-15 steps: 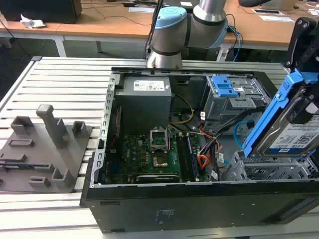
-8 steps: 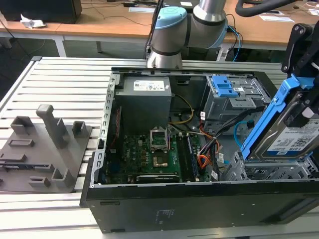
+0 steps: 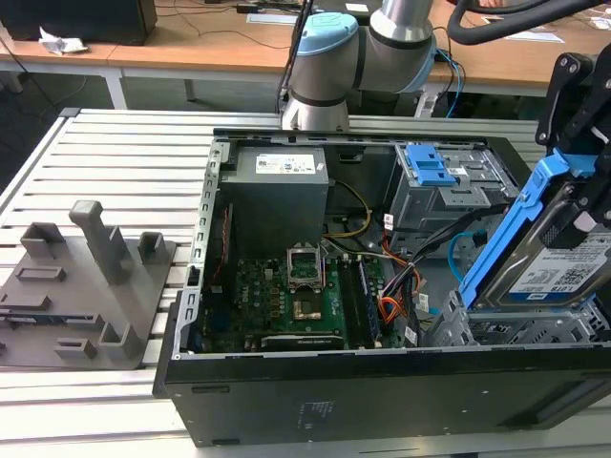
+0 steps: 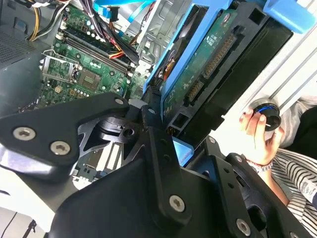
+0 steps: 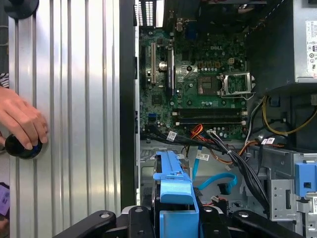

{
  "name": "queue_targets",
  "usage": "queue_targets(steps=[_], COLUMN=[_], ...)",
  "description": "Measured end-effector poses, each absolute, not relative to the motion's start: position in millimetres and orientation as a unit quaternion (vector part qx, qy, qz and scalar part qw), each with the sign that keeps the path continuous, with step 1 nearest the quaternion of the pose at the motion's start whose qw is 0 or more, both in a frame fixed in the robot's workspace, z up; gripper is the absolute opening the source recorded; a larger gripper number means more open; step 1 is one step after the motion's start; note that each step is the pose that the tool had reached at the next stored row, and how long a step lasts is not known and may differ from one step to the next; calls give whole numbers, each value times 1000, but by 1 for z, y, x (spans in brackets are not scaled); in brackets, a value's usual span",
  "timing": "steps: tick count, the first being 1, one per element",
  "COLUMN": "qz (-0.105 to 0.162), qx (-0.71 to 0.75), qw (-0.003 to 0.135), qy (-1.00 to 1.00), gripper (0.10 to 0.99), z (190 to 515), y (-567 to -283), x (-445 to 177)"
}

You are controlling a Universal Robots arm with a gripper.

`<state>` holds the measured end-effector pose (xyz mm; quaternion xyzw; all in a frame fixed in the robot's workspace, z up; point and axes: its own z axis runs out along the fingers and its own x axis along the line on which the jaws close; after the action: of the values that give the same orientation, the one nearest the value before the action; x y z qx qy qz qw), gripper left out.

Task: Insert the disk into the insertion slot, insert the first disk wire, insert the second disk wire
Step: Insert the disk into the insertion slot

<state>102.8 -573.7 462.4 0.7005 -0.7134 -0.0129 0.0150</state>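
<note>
Fingers of the gripper are closed on either side of the disk, pinching it by its upper end. In the exterior view the disk hangs steeply tilted at that view's right, its white label facing the camera and its bright blue carrier frame running along its upper edge. Its lower end sits just above the insertion slot, the low perforated grey cage in the open computer case; whether the two touch cannot be told. The taller grey cage with blue tabs stands further back in the case. A blue cable loops loose between the two cages, beside the motherboard, with orange wires near it. The power supply sits behind the motherboard, and the arm rises behind the case. The case lies on a slatted metal table, where a grey fixture block sits well apart toward the exterior view's left. In the second wrist view the green circuit-board side of the disk shows between the black fingers. In both wrist views a person's hand rests on a round black knob on the table outside the case.
</note>
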Motion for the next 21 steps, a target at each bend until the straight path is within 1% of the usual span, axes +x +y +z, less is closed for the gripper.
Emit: queue_targets(steps=[6,14,21], qz=[-13,-13,-13], qx=[701,701,701], qw=[15,15,15], qy=[-713,-713,-713], gripper=[365,365,365], z=[455,447,433], y=[-573,-553,-550], x=[104,122,123])
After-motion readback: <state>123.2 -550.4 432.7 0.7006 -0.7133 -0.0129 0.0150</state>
